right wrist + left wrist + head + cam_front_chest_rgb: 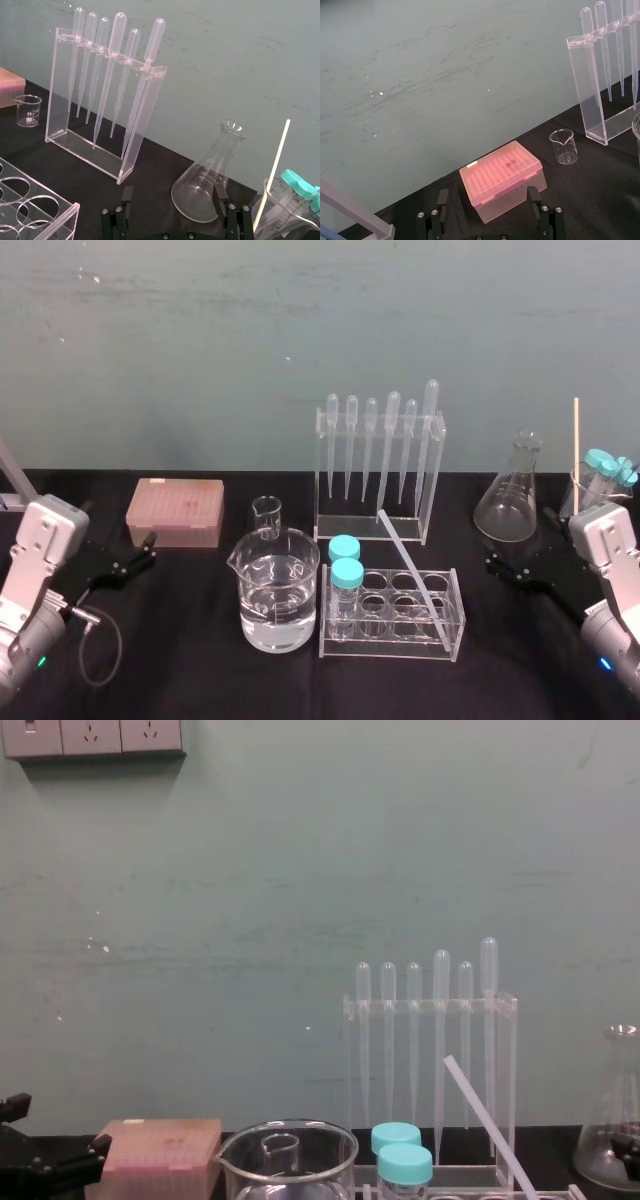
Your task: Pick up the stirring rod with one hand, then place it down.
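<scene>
As the stirring rod leans in the test-tube rack, left hand and right hand stand open, empty. Dragging the rod sideways could tip the rack.

The left wrist housing and right wrist housing are boxy silver-white shells. The left gripper and right gripper are black, with flat black fingers and small silver screws at their bases. A thin grey cable loops beside the left arm, where a green light glows; a blue light glows on the right.
</scene>
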Controlling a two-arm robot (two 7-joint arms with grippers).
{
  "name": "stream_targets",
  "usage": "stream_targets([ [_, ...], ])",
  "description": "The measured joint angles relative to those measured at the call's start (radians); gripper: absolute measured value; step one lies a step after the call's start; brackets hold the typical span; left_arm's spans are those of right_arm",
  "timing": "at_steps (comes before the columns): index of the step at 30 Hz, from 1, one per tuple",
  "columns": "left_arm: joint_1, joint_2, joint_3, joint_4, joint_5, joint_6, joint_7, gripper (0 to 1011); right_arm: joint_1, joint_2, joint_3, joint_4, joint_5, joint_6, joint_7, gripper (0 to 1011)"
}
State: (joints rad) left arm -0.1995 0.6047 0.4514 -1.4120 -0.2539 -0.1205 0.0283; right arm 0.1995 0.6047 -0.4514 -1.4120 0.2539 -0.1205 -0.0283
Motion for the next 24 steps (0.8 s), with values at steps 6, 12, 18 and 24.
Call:
stream_targets([
  [6, 0.0, 0.0, 0.0, 0.0, 0.0, 0.0, 0.0, 1000, 0.0, 0.0, 0.0, 0.0, 0.0, 0.0, 0.0, 1003],
  [12, 0.0, 0.0, 0.0, 0.0, 0.0, 0.0, 0.0, 1000, 0.0, 0.0, 0.0, 0.0, 0.0, 0.0, 0.0, 1003],
  [18, 0.0, 0.0, 0.0, 0.0, 0.0, 0.0, 0.0, 1000, 0.0, 0.0, 0.0, 0.0, 0.0, 0.0, 0.0, 1003],
  [24, 0.0, 0.0, 0.0, 0.0, 0.0, 0.0, 0.0, 1000, 0.0, 0.0, 0.0, 0.0, 0.0, 0.0, 0.0, 1003],
])
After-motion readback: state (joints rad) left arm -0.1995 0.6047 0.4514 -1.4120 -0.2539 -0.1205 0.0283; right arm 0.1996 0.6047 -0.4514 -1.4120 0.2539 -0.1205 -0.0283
